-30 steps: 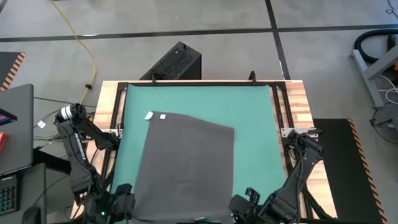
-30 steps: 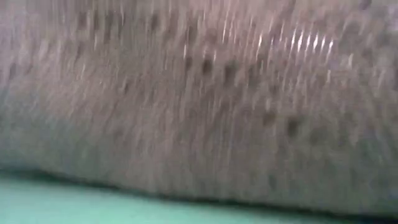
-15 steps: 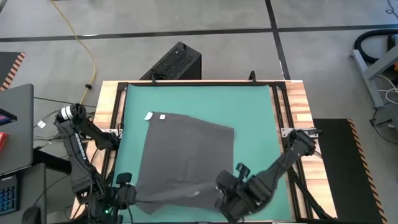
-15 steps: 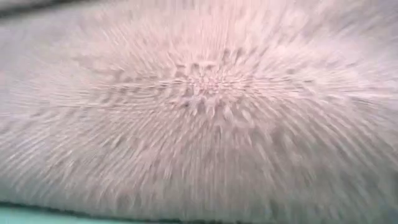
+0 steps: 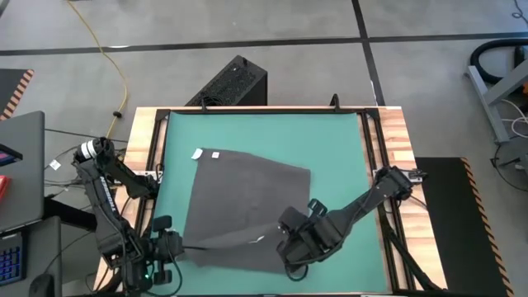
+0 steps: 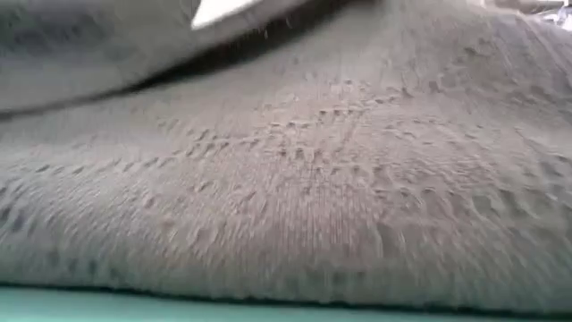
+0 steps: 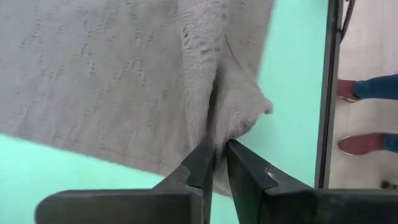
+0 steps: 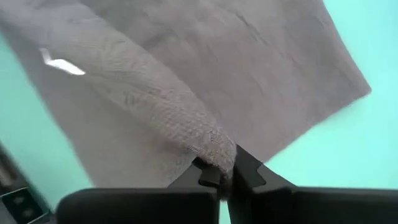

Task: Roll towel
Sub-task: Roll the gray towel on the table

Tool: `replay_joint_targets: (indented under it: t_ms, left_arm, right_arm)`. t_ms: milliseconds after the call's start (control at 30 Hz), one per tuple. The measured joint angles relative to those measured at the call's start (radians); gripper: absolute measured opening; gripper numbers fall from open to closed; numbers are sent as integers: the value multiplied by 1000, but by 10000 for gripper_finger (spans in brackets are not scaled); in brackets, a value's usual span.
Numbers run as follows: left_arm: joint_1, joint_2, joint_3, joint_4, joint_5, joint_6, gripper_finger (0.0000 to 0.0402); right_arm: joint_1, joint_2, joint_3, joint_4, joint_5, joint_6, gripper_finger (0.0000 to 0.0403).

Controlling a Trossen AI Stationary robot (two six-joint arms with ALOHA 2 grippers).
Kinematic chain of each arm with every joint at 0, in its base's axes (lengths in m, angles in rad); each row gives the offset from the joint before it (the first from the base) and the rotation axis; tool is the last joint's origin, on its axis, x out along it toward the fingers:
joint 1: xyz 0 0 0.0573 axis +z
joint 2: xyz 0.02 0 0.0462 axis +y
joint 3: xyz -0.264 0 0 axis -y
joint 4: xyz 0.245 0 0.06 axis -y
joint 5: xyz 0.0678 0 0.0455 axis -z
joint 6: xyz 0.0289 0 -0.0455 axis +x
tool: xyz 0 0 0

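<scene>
The dark grey towel lies on the green mat, with two white tags at its far edge. Its near edge is turned up and over toward the far side as a long fold. My left gripper is shut on the fold's left end. My right gripper is shut on its right end. In the low view the towel fills the picture. My left gripper pinches the towel's near left corner between its two fingers, slanting down from the left. The cloth bunches into creases at the fingertips. The corner is raised off the mat; the rest lies flat. My right gripper pinches the turned-over near edge between its two fingers, slanting down from the near right. The fold runs away from the fingers as a raised ridge over the flat towel, with a white tag on it.
Black rails and a wooden frame edge the mat. A black box stands beyond the far edge, and a laptop sits off to the left. A person's feet show beyond the table.
Both grippers have carried the towel's near edge toward the far edge, folding it over onto the flat part. My right gripper has also gone slightly toward the left. The towel's far edge and tags have stayed in place.
</scene>
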Motion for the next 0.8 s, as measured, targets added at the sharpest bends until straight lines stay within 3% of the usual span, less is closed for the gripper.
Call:
replay_joint_targets:
  t_ms: [233, 400, 533, 700, 800]
  left_arm:
    - [16, 39, -1, 0, 2, 10, 66]
    - [41, 81, -27, 9, -34, 12, 66]
    - [89, 110, -35, 32, -82, 35, 66]
    - [172, 102, -34, 153, -34, 139, 66]
    - [226, 82, -33, 203, 24, 250, 66]
  right_arm:
    - [-44, 1, -56, -5, -22, -16, 137]
    - [-89, -25, -67, -86, 54, 34, 203]
    - [-197, -111, -158, -83, -1, 85, 212]
    - [-345, -223, -354, -70, -33, 221, 212]
    - [-435, -305, -517, -19, -109, 243, 212]
